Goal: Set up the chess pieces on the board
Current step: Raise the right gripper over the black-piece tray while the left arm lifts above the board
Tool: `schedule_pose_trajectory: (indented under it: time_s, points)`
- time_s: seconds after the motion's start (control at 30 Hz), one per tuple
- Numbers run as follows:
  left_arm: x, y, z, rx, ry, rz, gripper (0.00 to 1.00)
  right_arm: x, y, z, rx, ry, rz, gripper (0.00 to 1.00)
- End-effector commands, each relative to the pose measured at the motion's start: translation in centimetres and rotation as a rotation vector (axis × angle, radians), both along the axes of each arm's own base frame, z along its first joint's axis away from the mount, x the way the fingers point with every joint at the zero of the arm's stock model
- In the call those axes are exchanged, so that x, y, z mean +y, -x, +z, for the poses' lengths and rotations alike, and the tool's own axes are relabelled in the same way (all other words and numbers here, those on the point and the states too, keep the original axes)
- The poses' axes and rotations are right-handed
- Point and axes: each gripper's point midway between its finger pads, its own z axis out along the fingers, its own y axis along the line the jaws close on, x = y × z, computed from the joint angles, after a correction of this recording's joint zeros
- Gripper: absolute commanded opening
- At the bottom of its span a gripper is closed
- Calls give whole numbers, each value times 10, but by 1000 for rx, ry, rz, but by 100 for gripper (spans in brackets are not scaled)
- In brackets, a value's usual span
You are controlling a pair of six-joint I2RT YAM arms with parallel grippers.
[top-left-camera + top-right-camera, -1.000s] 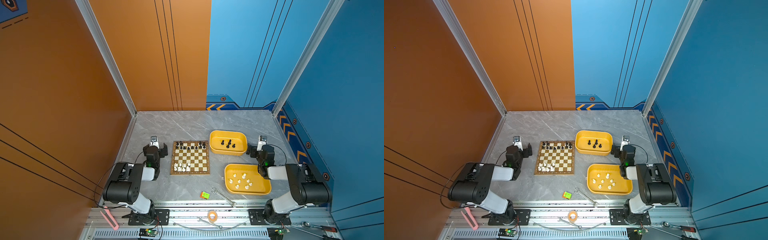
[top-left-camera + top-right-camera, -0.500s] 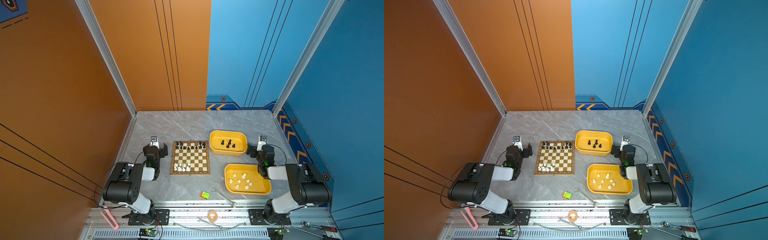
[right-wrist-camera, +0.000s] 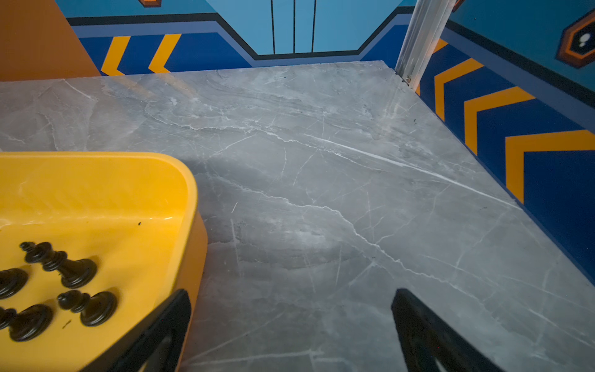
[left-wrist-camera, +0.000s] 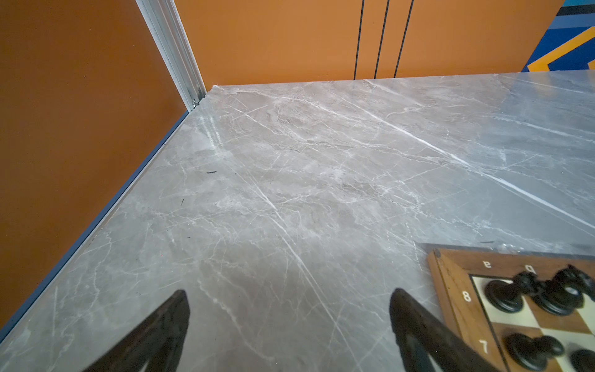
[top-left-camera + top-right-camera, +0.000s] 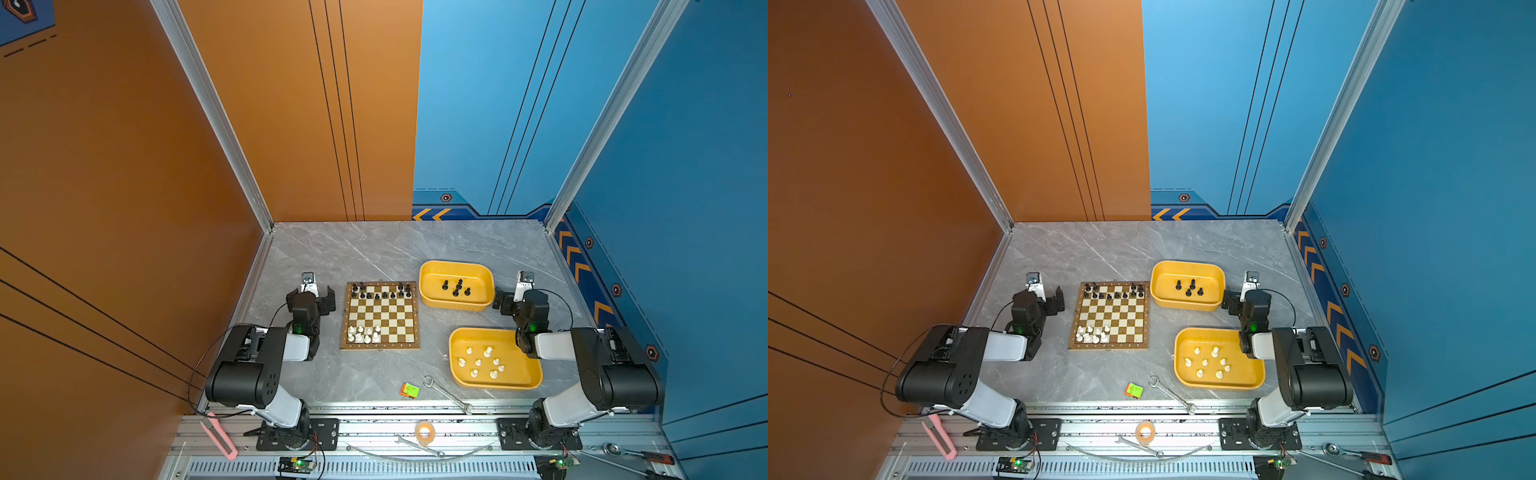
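While left claw [image 4: 289, 298] gapes beside board [image 4: 450, 273] edge, open tabletop [image 4: 322, 161] stretches ahead.

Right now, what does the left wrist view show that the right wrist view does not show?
Only the left wrist view: a corner of the board, with its printed 8 and 7, and black chess pieces on its squares.
Only the right wrist view: a yellow tray holding loose black pieces.
Both: the grey marble table and a pair of open black fingers at the picture's lower edge, the left fingers and the right fingers, with nothing between them.
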Motion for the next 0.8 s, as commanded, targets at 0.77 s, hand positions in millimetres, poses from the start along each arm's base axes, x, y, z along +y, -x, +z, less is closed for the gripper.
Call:
schedule_pose_trajectory:
  time_s: [0.77]
  points:
    - [-138, -33, 133, 367, -11, -298, 98, 60, 5, 98, 674, -17, -181, 66]
